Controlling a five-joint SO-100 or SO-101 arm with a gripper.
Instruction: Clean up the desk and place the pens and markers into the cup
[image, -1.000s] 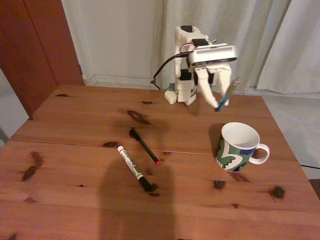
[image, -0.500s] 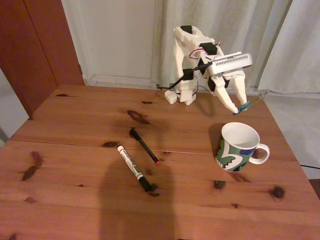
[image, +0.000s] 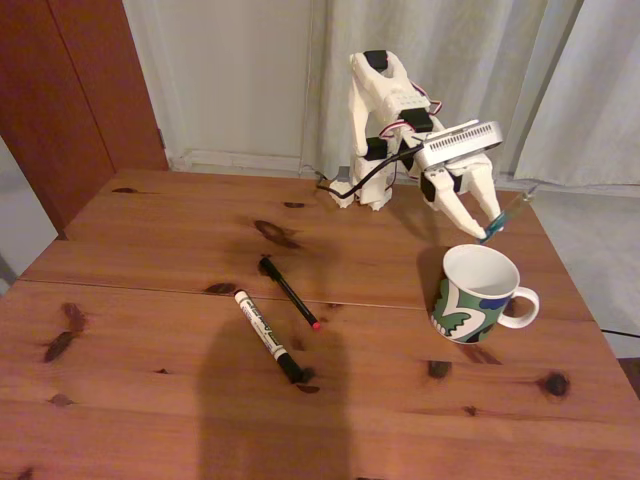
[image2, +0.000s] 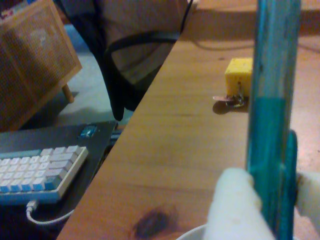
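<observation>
gripper (image: 487, 232) jaws clamped on teal-green pen (image: 507, 215) | pen tilts toward 2 o'clock | cup (image: 476, 294) at 6 o'clock, just below

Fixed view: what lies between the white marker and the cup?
The black pen and bare desk planks lie between the white marker and the cup in the fixed view; the black pen sits beside the marker.

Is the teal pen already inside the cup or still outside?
Outside: the pincer holds the teal pen tilted just above the cup rim.
</observation>
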